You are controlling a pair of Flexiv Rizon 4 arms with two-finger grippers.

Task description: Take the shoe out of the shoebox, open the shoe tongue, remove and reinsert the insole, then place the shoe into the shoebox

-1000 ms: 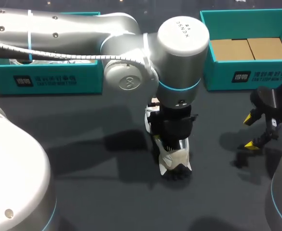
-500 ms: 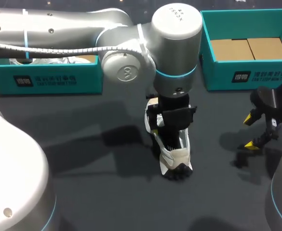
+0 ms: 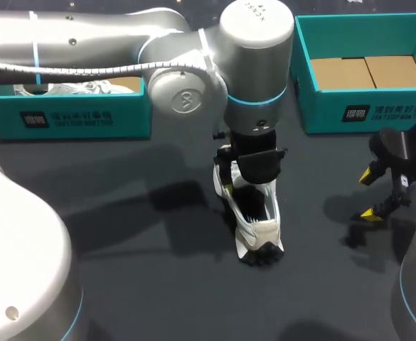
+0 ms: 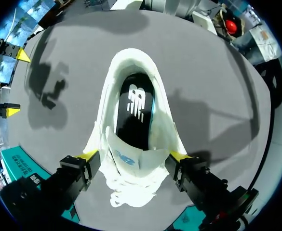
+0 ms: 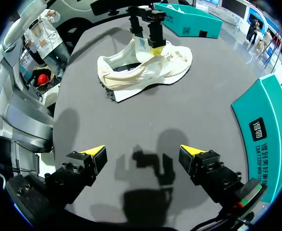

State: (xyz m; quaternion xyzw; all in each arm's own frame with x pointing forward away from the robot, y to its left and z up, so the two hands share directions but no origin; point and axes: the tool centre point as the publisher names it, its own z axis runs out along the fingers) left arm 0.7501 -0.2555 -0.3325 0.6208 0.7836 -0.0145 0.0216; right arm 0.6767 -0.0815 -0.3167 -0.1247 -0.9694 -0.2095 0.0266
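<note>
A white shoe (image 3: 259, 229) lies on the dark table (image 3: 136, 284), its heel toward the near edge. Its black insole (image 4: 137, 103) shows inside, and the tongue (image 4: 127, 158) is folded forward. My left gripper (image 3: 254, 186) hangs just above the laces, open wide, with one yellow tip on each side of the tongue (image 4: 134, 156). I cannot tell if the tips touch the shoe. From the right wrist view, the shoe (image 5: 145, 72) lies well ahead, with the left gripper (image 5: 148, 43) over it. My right gripper (image 3: 368, 195) hovers open and holds nothing (image 5: 143, 154).
A teal shoebox (image 3: 65, 114) with a white shoe in it stands at the back left. A second teal shoebox (image 3: 368, 110) with a brown cardboard floor stands at the back right, close beside my right gripper (image 5: 271, 125).
My left gripper has risen and drawn back a little from the shoe, so the shoe's opening shows. The shoe and my right arm have stayed put.
</note>
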